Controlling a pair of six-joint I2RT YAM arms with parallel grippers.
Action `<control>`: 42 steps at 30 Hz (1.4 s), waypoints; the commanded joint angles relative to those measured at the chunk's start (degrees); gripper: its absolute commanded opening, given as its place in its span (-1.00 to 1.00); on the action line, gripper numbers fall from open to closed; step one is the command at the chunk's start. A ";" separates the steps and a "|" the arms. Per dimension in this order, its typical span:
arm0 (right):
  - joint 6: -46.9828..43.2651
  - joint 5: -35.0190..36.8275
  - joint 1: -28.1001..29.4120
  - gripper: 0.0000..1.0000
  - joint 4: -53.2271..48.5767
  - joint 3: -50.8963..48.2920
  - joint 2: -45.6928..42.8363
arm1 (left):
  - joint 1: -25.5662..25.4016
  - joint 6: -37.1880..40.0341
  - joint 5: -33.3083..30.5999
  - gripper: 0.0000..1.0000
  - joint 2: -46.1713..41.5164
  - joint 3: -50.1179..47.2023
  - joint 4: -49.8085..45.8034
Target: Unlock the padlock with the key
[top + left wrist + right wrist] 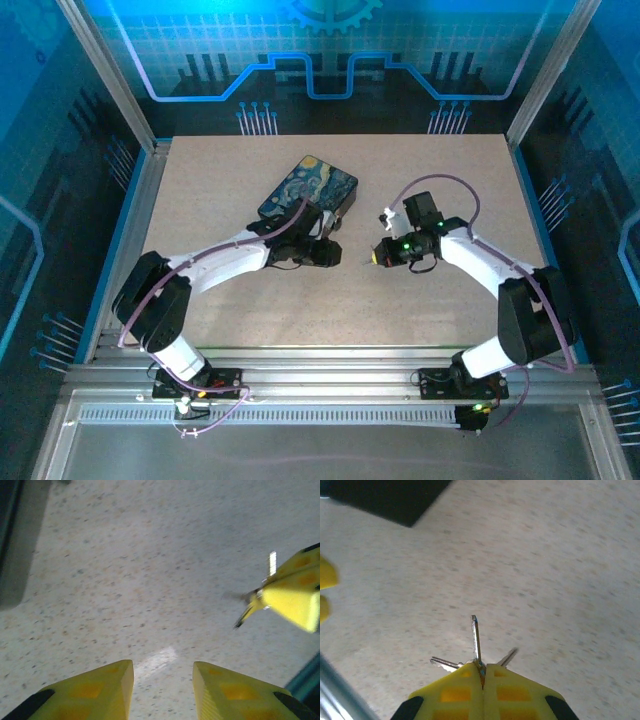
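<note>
Over the speckled beige worktop [440, 170], the white left arm [230, 262] reaches in low beside the dark box with a blue and yellow swirly lid [305, 190]. Its yellow left jaws stand apart, holding nothing. The white right arm [480, 255] bends in to face it. Its right jaws are squeezed tight on the thin silver metal key [476, 639].

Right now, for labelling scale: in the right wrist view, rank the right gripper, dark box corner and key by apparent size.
1. right gripper, enlarged by nearness to the camera.
2. dark box corner, cropped by the frame.
3. key.
</note>
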 commanded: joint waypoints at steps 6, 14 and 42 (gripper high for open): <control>1.70 -8.10 3.69 -1.00 2.08 4.48 2.31 | 2.03 -4.22 13.04 -0.28 -2.69 -4.15 10.86; 5.65 -8.84 4.08 -1.00 3.60 4.91 3.36 | 2.04 -7.29 14.26 -0.33 -0.90 -6.09 15.03; 8.17 -9.91 4.29 -1.00 5.73 5.96 4.86 | 2.72 -8.88 15.94 -0.69 2.63 -5.99 15.98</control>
